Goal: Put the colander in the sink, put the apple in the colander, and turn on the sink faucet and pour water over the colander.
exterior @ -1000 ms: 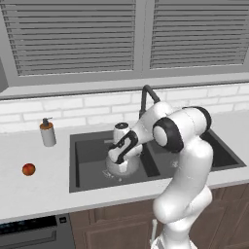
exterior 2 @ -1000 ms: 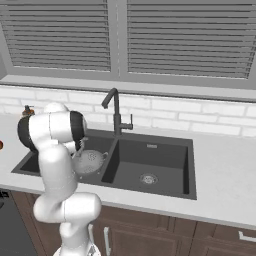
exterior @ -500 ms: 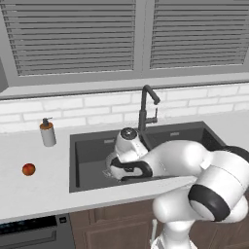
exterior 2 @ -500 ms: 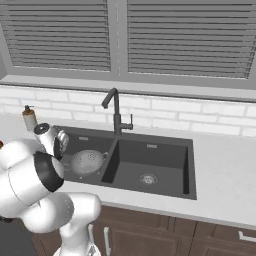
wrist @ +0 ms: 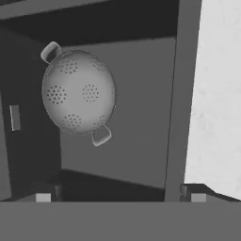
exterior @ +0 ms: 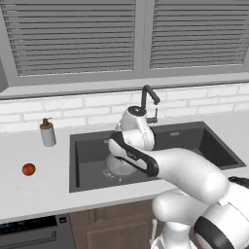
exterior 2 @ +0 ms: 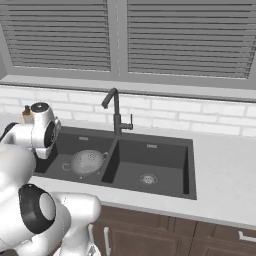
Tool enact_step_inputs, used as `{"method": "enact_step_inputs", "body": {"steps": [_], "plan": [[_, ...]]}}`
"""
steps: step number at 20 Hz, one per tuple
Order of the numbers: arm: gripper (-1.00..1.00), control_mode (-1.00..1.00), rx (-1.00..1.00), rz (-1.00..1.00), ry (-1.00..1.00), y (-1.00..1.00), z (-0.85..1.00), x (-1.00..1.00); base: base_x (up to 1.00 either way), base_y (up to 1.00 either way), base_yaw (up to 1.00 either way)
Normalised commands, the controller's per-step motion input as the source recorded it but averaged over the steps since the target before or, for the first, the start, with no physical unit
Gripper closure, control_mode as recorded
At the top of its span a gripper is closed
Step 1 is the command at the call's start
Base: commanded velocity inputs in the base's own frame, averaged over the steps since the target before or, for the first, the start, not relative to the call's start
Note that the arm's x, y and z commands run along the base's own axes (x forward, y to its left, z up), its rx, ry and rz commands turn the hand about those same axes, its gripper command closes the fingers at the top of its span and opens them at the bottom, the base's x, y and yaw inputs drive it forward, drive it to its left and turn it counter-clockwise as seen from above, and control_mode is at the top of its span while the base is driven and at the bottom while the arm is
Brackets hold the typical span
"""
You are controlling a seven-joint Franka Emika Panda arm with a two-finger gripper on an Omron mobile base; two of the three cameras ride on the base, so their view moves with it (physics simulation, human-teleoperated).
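No legible text, label, brand, number or sign on any surface here.

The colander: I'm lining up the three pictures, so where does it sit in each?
Left base view: colander partly behind the arm, in the left basin.
Right base view: lower left, in the left basin.
Hand view: upper left, on the basin floor.
Shared landmark: the sink.

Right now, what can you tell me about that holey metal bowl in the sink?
The colander is a round, silvery-grey metal bowl dotted with clusters of small holes, with a small loop handle on each of two opposite sides of its rim. It sits in the left basin of the dark sink, beside the centre divider. It looks empty. Nothing holds it.
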Motion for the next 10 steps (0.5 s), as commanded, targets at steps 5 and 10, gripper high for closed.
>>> {"method": "enact_step_inputs", "body": {"steps": [5,10], "plan": [[-1.00,-1.00,0.00,0.69,-0.03,0.00,0.38,-0.63,0.00,0.00,0.00],[-1.00,-1.00,-0.08,0.74,-0.06,0.17,0.00,-0.36,0.00,0.00,0.00]]}}
